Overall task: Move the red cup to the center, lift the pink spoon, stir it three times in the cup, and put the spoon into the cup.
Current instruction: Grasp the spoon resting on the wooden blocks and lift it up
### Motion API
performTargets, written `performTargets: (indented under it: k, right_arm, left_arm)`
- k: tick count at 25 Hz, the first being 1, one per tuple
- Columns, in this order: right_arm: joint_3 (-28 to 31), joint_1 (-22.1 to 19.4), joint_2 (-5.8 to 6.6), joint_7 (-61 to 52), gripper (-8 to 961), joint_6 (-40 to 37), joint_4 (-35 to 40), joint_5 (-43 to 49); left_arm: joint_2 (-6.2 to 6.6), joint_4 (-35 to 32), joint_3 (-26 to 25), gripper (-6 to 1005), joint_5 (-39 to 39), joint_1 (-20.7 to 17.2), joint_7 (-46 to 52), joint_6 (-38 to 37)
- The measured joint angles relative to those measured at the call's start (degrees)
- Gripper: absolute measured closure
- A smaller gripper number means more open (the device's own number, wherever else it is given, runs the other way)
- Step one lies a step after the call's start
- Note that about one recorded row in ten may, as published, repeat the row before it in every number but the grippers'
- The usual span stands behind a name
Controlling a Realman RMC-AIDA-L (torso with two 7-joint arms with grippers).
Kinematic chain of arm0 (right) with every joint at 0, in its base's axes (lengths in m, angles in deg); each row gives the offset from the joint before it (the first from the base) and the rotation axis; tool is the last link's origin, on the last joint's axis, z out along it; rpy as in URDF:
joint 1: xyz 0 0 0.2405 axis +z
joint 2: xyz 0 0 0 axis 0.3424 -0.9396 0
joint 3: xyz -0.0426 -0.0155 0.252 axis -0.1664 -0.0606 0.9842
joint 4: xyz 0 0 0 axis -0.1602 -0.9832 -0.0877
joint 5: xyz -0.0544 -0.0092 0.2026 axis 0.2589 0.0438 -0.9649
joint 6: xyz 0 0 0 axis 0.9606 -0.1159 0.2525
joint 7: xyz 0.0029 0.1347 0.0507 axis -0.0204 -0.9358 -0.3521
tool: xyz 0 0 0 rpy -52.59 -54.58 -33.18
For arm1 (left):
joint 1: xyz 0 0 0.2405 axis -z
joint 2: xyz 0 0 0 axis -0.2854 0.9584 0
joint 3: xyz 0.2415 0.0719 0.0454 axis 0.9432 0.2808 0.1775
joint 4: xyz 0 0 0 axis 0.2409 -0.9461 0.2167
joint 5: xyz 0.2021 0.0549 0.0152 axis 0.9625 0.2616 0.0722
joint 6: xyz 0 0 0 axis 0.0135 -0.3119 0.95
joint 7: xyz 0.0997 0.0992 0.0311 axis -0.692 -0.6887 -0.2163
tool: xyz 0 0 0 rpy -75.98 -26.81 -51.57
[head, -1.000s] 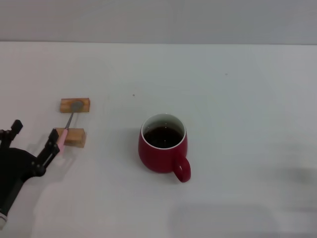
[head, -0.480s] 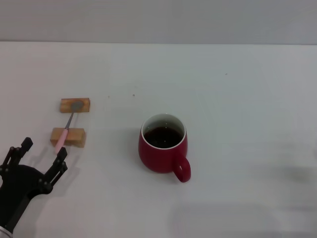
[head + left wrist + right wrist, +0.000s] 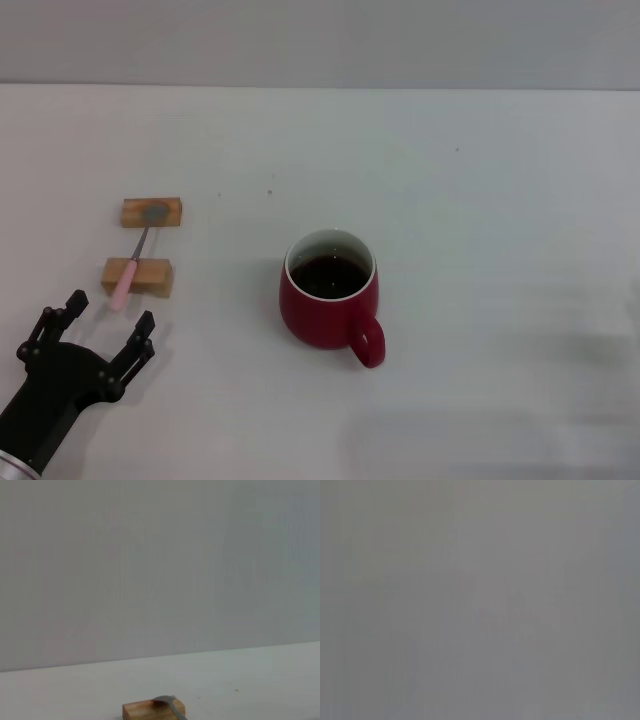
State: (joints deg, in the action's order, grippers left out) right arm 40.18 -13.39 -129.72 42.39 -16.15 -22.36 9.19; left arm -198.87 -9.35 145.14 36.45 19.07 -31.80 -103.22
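The rounded dark-red ceramic cup (image 3: 330, 301), glossy, white-walled inside and filled with dark liquid, is seen near the middle of the smooth white table (image 3: 480, 200), its loop handle turned toward the robot. The black left gripper (image 3: 100, 335) has been lowered toward the spoon over the last second and is held wide and empty, so the lift appears not yet made. The right gripper is not in view. The thin pink-handled spoon (image 3: 133, 265), grey-necked, is left bridging two small tan wooden blocks (image 3: 138, 276).

A plain white table (image 3: 480, 180) runs back to a bare grey wall (image 3: 320, 40)
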Motion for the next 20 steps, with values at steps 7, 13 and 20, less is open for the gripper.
performTargets:
  k: [7,13,20]
  right_arm:
    - [-0.7,0.3,-0.02,0.0,211,-0.2,-0.2,0.0]
    - [-0.7,0.4,-0.02,0.0,210,-0.2,-0.2,0.0]
    - [-0.7,0.4,0.03,0.0,210,-0.2,-0.2,0.0]
  left_arm:
    - [0.00,-0.1,0.0,239,-0.1,0.4,0.0,0.3]
    - [0.00,-0.1,0.0,241,-0.1,1.1,0.0,1.1]
    - [0.00,-1.2,0.0,244,-0.1,1.8,0.0,3.3]
